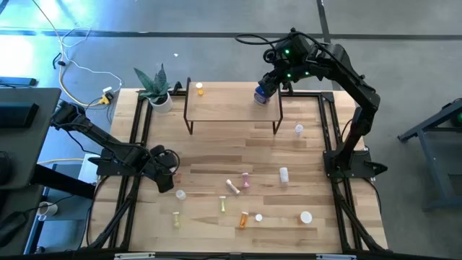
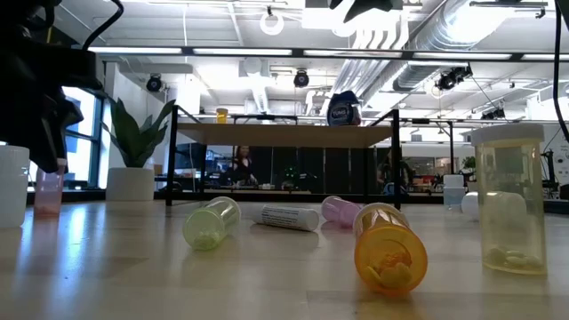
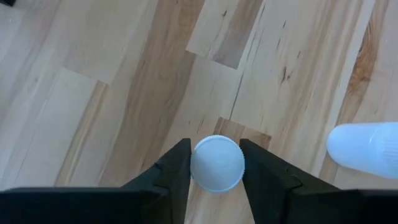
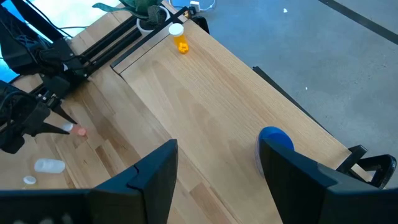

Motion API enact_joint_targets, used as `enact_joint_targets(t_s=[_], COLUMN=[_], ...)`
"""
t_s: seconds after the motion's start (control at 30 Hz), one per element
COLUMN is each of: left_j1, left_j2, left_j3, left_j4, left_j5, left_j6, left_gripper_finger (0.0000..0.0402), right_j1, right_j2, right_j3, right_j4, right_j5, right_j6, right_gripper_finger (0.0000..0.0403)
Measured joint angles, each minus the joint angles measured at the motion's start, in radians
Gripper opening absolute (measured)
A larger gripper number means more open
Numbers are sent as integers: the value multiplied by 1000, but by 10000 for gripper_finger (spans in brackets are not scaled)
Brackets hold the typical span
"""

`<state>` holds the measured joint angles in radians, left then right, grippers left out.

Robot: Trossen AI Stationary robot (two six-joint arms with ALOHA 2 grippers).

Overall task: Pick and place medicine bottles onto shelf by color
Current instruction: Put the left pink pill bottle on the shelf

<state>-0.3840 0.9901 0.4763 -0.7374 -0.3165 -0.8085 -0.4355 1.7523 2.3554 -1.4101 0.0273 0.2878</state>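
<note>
Medicine bottles: you have small cylindrical bottles scattered over the lower half of the high view, among them a lying orange plastic bottle, a lying pink bottle and an upright white bottle.
Shelf: the low light-wood board on thin black legs stands at the upper centre of the high view, near the table's far edge.
On the shelf: a small orange bottle with a white cap stands at its upper-left corner; a larger blue bottle stands at its upper-right corner, close to the edge.
Left gripper: you see its two dark fingers pressed against either side of a round white bottle cap, low over the planks at the left of the high view; an upright white bottle is just beside it.
Right gripper: fingers partly open and holding nothing, above the shelf beside the blue bottle.
Open room: bare board between the two shelf bottles; bare tabletop just below the shelf.
Corner: a potted green plant sits left of the shelf.
</note>
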Motion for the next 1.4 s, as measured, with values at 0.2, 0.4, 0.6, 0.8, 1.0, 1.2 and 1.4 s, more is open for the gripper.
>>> enact_joint_targets(t_s=[0.2, 0.4, 0.6, 0.8, 1.0, 1.2, 1.4], left_j1=[0, 37, 143, 294, 488, 689, 856], left_j2=[0, 0, 0, 0, 0, 34, 141], left_j3=[17, 88, 229, 407, 566, 710, 846], left_j4=[1, -9, -91, -122, -125, -126, -128], left_j5=[21, 29, 44, 44, 25, 25, 71], left_j6=[8, 51, 135, 294, 464, 649, 730], left_gripper_finger=[113, 120, 121, 121, 122, 122, 122], right_j1=[-3, -2, -3, -3, -3, -3, -3], right_j2=[0, 0, 0, 0, 0, 0, 0], right_j3=[0, 0, 0, 0, 0, 0, 0], right_j4=[0, 0, 0, 1, 0, 0, 1], right_j5=[0, 0, 0, 0, 0, 0, 0], right_j6=[0, 0, 0, -24, -35, -42, -45], right_gripper_finger=[218, 218, 218, 218, 218, 218, 218])
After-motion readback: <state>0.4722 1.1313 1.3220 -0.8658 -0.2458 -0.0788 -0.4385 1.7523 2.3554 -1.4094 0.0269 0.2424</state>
